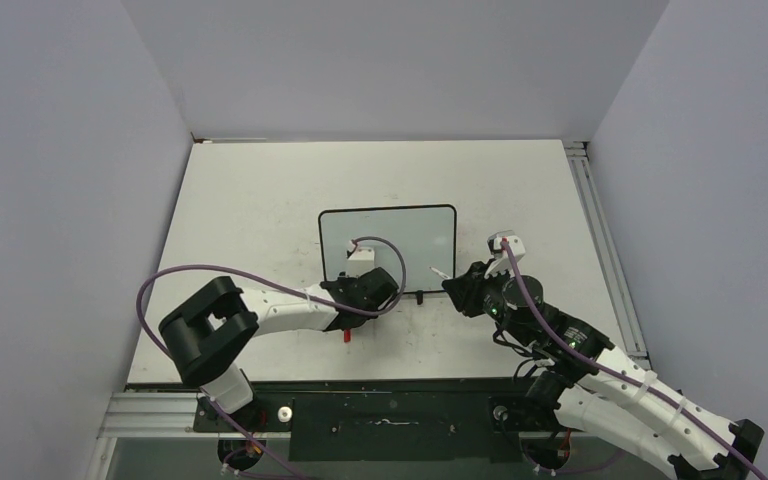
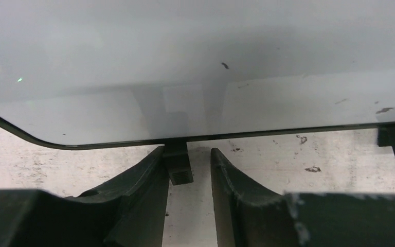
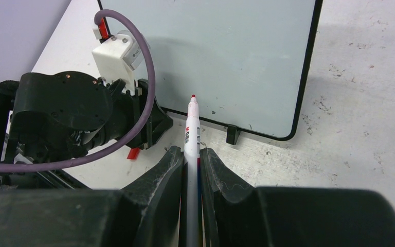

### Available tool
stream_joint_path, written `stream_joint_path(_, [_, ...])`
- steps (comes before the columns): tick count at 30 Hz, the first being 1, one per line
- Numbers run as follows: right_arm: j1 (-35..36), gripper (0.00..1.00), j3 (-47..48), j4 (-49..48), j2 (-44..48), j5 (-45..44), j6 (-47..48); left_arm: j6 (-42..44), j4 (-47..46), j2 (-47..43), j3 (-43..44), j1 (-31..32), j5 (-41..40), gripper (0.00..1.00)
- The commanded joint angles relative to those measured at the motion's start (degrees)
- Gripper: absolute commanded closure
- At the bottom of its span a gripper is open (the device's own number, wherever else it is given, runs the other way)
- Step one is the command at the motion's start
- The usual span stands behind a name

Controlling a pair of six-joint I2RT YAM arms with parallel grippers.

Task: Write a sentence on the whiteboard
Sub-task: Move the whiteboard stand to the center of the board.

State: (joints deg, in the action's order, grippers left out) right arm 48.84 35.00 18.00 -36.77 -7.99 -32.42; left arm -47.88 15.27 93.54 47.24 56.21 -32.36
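Left wrist view puts the left gripper (image 2: pixel 186 152) at the near edge of the whiteboard (image 2: pixel 195 77), with the board's small black foot (image 2: pixel 178 165) between its fingers (image 2: pixel 144 180). The jaws stand partly open. The foot sits close against the finger on the left of that view, with a clear gap to the other finger, so the board is straddled, not clamped. It lies on the scuffed table (image 2: pixel 298 159), about mid-table, and no red writing shows on it.

The step in hand looks like bringing the pen to the board for the first stroke. To do that well, I judge the left arm should pinch or brace that foot before the tip lands, since a board this light would slide under writing pressure. A small red piece (image 1: pixel 346 335), perhaps the pen's cap, lies on the table just near of the left gripper and should be kept from under the arm.

Further right, the right gripper (image 3: pixel 190 153) is closed tight on the marker (image 3: pixel 191 131), holding it by the barrel with the bare red tip pointing away over the board. The tip is held up above the right part of the writing face. It should come down gently near the far left corner, leaving room for slanting lines.
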Motion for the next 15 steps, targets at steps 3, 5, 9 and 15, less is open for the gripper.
stream_joint_path(3, [0.5,0.95,0.4,-0.6,0.2,-1.6,-0.5,-1.3,0.0,-2.2,1.6,1.6,2.0,0.60])
stream_joint_path(5, [0.6,0.95,0.5,-0.7,0.2,-1.6,-0.6,-1.3,0.5,-3.3,1.2,1.8,1.9,0.55])
stream_joint_path(9, [0.6,0.95,0.7,-0.6,0.3,-1.5,-0.7,-0.2,1.8,-7.0,0.9,2.4,2.2,0.48])
stream_joint_path(15, [0.6,0.95,1.8,-0.7,0.0,-2.0,-0.5,2.3,7.3,-13.1,1.7,2.5,4.7,0.43])
